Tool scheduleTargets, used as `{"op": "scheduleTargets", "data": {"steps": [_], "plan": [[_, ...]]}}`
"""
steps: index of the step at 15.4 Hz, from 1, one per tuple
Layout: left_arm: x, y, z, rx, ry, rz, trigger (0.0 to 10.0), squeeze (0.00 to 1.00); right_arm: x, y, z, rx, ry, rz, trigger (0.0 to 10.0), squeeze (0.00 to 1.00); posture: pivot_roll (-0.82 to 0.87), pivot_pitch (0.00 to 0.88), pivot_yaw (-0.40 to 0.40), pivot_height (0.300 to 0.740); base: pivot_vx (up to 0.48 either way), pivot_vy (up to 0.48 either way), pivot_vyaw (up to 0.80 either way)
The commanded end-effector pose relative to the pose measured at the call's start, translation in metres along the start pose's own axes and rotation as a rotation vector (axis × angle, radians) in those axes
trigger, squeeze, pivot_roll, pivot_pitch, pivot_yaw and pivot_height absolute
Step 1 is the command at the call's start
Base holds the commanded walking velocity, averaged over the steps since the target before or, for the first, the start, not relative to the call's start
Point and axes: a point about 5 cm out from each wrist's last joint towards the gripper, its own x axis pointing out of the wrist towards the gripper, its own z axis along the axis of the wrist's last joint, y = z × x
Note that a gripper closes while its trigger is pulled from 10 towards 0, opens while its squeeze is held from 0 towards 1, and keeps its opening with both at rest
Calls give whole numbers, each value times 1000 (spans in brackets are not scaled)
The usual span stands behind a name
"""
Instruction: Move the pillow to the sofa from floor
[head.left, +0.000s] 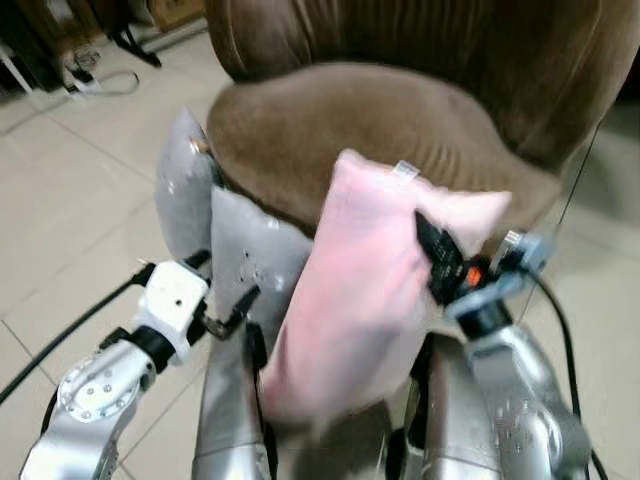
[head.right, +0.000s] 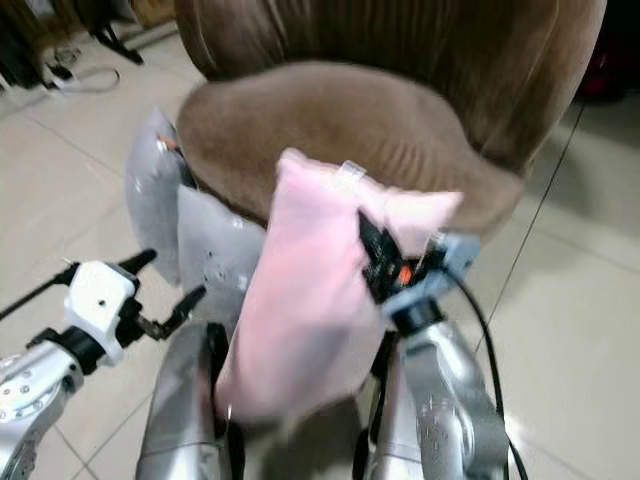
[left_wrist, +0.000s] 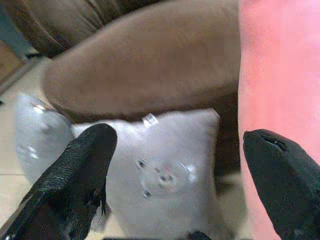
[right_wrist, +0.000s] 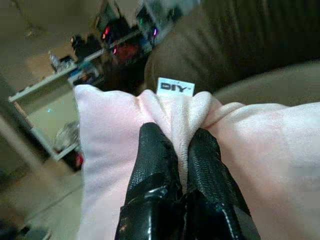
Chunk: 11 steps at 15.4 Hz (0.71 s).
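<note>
pink pillow (head.left: 355, 300) is pinched by right tool (right_wrist: 181, 150), held before brown sofa (head.left: 400, 130). left tool (left_wrist: 180, 165) is spread beside it, grey pillows (head.left: 240, 255) behind.

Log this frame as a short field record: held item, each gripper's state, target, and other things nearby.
held item: pink pillow, lifted off the floor, hanging in front of the seat
right gripper: shut on a fold of the pillow's upper edge, by its white tag
left gripper: open, holding nothing, beside the pillow
target: brown sofa, seat bare
nearby: two grey pillows leaning against the sofa front, on the tiled floor
task stage: pillow not yet on sofa
</note>
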Motion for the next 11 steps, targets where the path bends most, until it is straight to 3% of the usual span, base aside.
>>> {"op": "scheduleTargets", "data": {"steps": [1, 4, 6, 9, 11], "plan": [[1, 6, 1, 11, -9, 47, 10000, 0, 6, 1, 16, -52, -69, -28, 10000, 0, 26, 0, 47, 511, 0, 0, 0], [10, 8, 8, -12, -53, 133, 10000, 0, 16, 0, 42, -92, -155, -57, 10000, 0, 2, 0, 40, 541, 0, 0, 0], [14, 11, 6, -23, -50, 208, 10000, 0, 21, 1, 48, -120, -169, -76, 10000, 0, -1, 0, 14, 561, 0, 0, 0], [17, 16, 7, -60, -52, 286, 10000, 0, 28, 8, 39, -116, -133, -65, 10000, 0, 18, 0, -8, 591, 0, 0, 0], [25, 11, 5, -8, -38, 287, 10000, 0, 33, 0, 28, -129, -106, -129, 10000, 0, 11, 0, 10, 616, 0, 0, 0]]}}
